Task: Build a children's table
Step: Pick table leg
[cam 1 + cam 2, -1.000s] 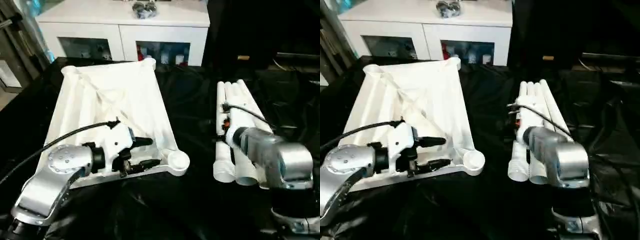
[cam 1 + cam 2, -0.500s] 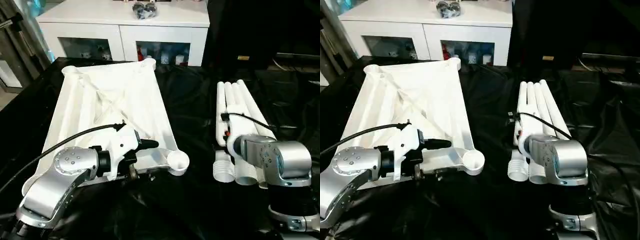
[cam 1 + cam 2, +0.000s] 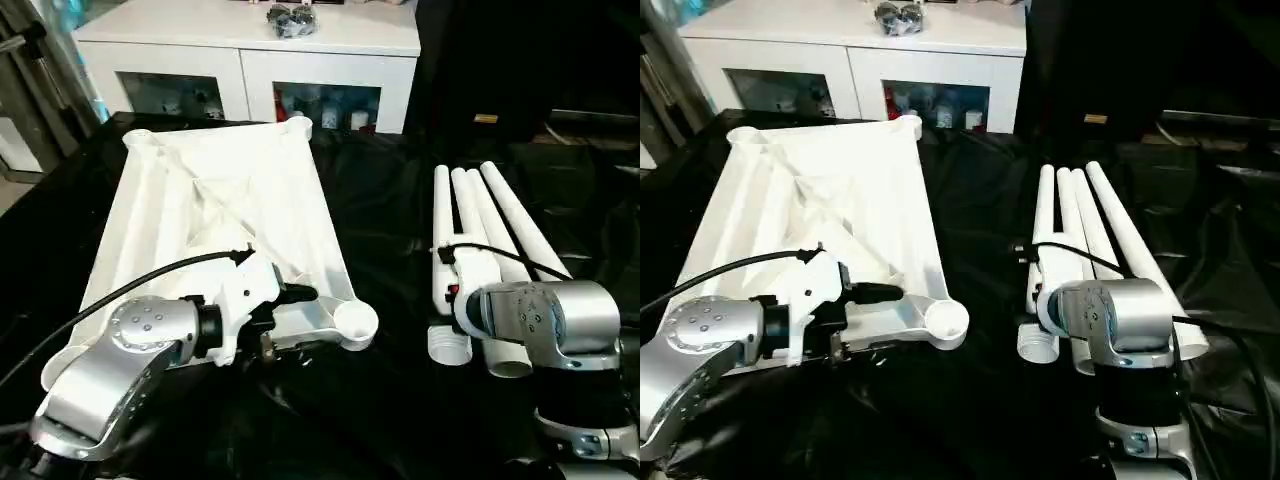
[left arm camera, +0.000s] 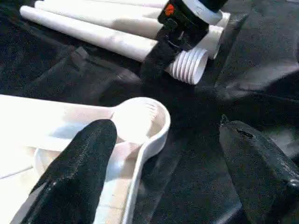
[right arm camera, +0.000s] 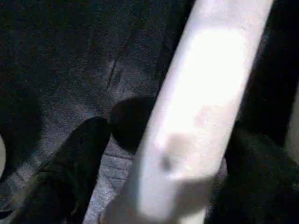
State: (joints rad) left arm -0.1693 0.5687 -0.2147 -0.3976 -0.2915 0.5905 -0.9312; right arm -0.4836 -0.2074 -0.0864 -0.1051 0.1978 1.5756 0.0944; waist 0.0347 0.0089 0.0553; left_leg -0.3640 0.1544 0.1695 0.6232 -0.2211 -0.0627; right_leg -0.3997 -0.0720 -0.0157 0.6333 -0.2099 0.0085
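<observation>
The white tabletop [image 3: 225,215] lies ribbed side up on the black cloth, a round socket [image 3: 355,322] at its near right corner. My left gripper [image 3: 295,320] is open at that corner. Its fingers [image 4: 79,172] stand wide apart, one over the tabletop's rim and one over the cloth, with the socket [image 4: 140,119] between them. The white tubular legs [image 3: 462,235] lie side by side to the right. My right gripper [image 5: 173,135] is closing around the outermost leg [image 3: 525,240], which angles away from the others. My right forearm [image 3: 535,320] covers that gripper in the eye views.
A white cabinet [image 3: 250,55] with glass doors stands behind the table, a dark object [image 3: 290,14] on top. Black cloth [image 3: 390,420] covers the work surface, wrinkled near its front. Dark gear sits at the far right.
The outermost leg has swung out to the right, away from the bundle, with my right arm. My left gripper has stayed at the tabletop's near right corner.
</observation>
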